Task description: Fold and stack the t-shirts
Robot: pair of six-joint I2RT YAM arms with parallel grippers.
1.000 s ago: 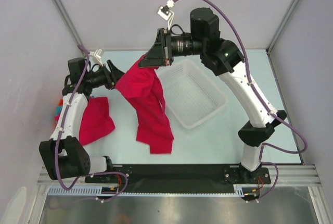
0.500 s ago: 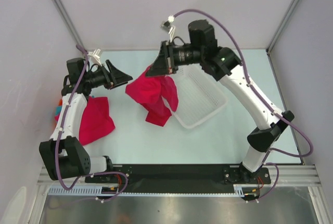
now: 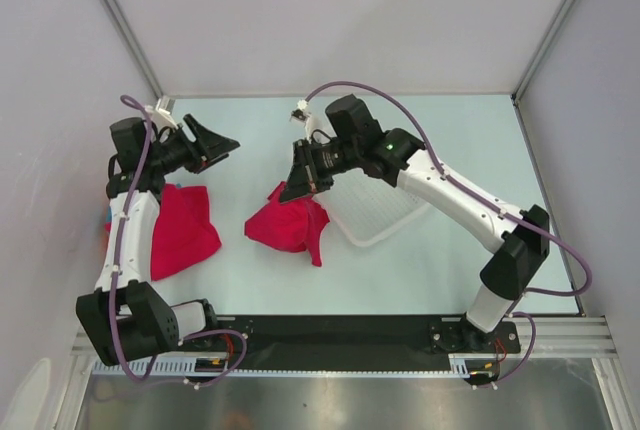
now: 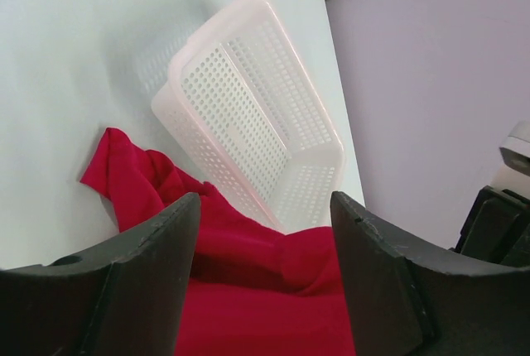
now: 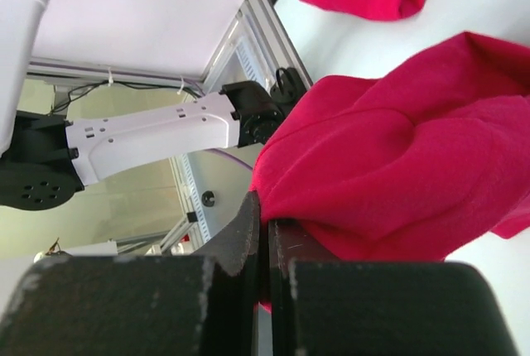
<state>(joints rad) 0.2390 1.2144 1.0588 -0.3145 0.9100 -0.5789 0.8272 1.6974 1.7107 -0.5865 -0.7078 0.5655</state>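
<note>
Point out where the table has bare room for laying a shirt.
Bare: the table along its near edge, in front of the held shirt and the basket, and its right side. Crowded: the left, around the second shirt.

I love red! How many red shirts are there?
2. One shirt lies on the table by the left arm; the other shirt is pinched in the right gripper beside the basket. More may hide beneath.

Stands left arm (image 3: 125, 240) up along the left side, wrist bent inward. Holds left gripper (image 3: 222, 150) aloft, jaws spread wide and empty. Reaches right arm (image 3: 450, 195) from near right toward centre. Tips right gripper (image 3: 295, 193) downward, fingers (image 5: 240, 232) pinched tight on red t-shirt (image 3: 285, 225).
</note>
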